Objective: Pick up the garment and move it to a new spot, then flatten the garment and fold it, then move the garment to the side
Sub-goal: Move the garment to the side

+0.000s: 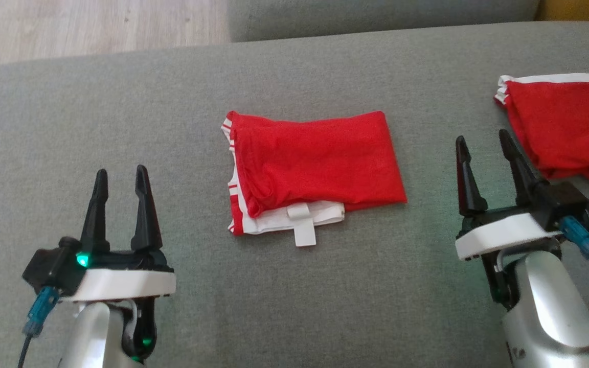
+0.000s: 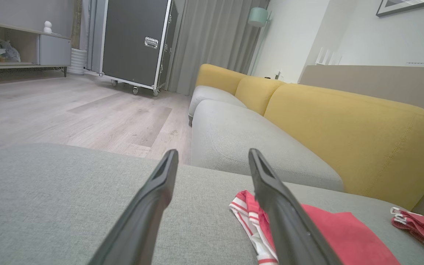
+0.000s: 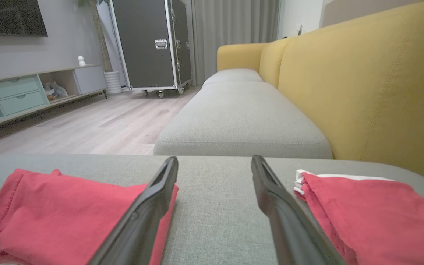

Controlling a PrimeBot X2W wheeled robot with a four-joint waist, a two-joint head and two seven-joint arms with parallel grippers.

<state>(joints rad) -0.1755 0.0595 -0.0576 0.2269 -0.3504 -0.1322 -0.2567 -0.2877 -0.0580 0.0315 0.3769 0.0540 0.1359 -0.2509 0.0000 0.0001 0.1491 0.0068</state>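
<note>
On the cushion (image 1: 294,306), folded garment (image 1: 320,158); head view shows its tab (image 1: 304,232).

Readable text: none.
Garment tag (image 1: 304,234): white, blank as far as seen.
Rolling case (image 2: 134,40): no legible lettering.

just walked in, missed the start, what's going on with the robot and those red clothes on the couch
A two-armed robot is working on clothes on a grey sofa cushion. One red garment with white trim lies folded in the middle, between the grippers; a second red garment lies to the robot's right. The left gripper and right gripper are both open, holding nothing.
</note>
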